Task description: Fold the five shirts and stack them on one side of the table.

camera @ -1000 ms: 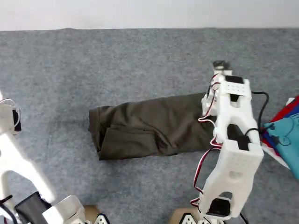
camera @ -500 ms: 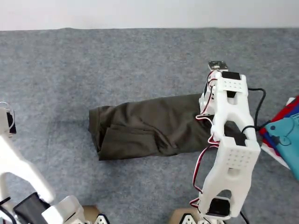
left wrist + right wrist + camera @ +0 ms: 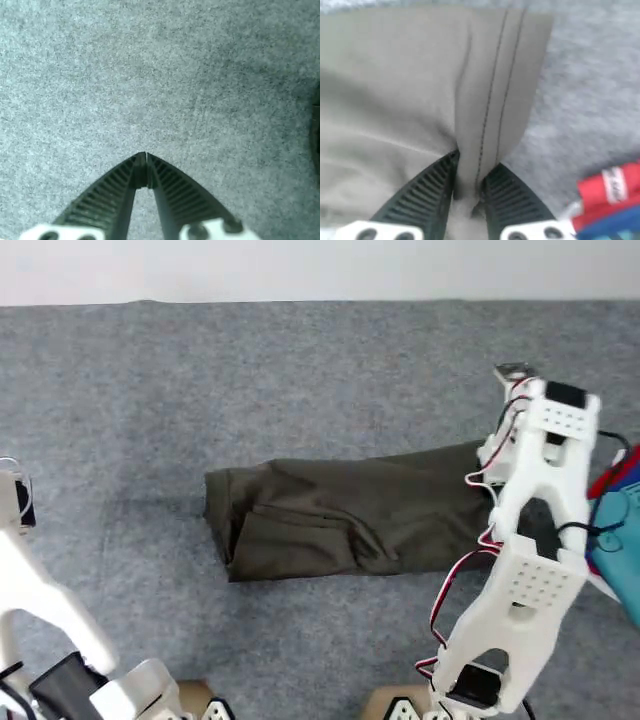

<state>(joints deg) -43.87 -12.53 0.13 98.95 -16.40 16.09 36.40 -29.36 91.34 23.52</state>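
— Grip is kept by the right hand (image 3: 469, 165): its fingers are clamped on the stitched hem of the olive shirt (image 3: 340, 520). What has been altered?

— The shirt has been dragged across the desk (image 3: 300, 370) toward the right arm's side. Compared with the earlier frame, its far bunched end is found nearer the middle. The arm is seen swung outward, close to the red and blue pile (image 3: 622, 525) at the desk's edge.

— What is meant by that for the task?

— A partly folded shirt is judged to be still in the midst of folding. It is still stretched long on the grey surface and has not yet been set on the pile.

— And the left hand (image 3: 145, 157)?

— It is held shut on nothing over bare desk, well apart from the shirt. Its place is hardly changed from half a second ago.
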